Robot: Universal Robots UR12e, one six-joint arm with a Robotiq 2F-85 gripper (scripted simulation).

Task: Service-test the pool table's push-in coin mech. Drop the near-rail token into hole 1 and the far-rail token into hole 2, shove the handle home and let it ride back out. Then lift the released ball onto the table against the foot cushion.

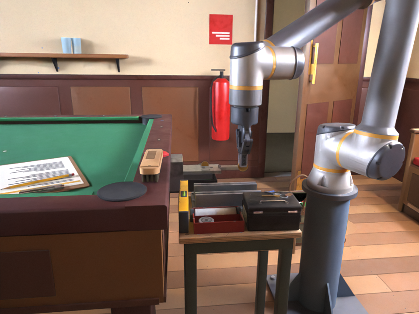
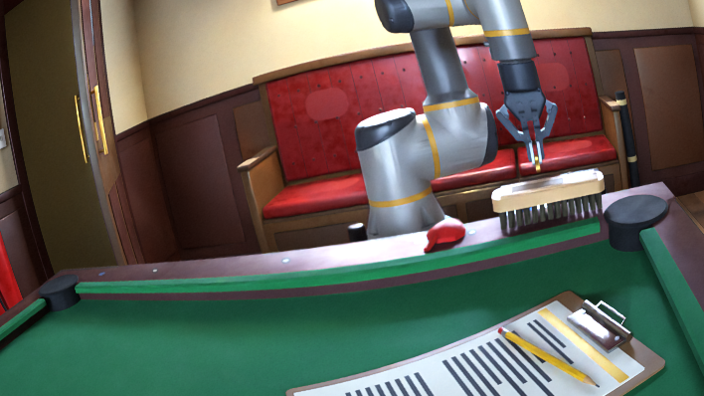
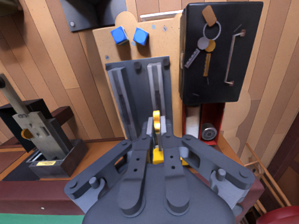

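A gold token (image 3: 157, 125) stands on edge, partly hidden between my fingers; it also shows as a gold disc (image 1: 242, 166) in the side camera. Below lies the grey rail holder (image 3: 140, 98) with its two slotted rails, on the side table. The coin mech (image 3: 38, 134) juts from the pool table's side, its handle (image 1: 226, 167) extended toward me. Another gold token (image 3: 26, 134) sits in the slide. My gripper (image 1: 242, 162) hangs above the rail holder, near the handle's end, closed around the token.
A black case (image 1: 271, 209) with keys (image 3: 205, 47) on its lid sits on the side table beside a red tray (image 1: 218, 220) and yellow level (image 1: 183, 203). Two blue chalk cubes (image 3: 129, 35) lie beyond. A brush (image 1: 151, 164) and red object (image 2: 444, 236) rest on the rail.
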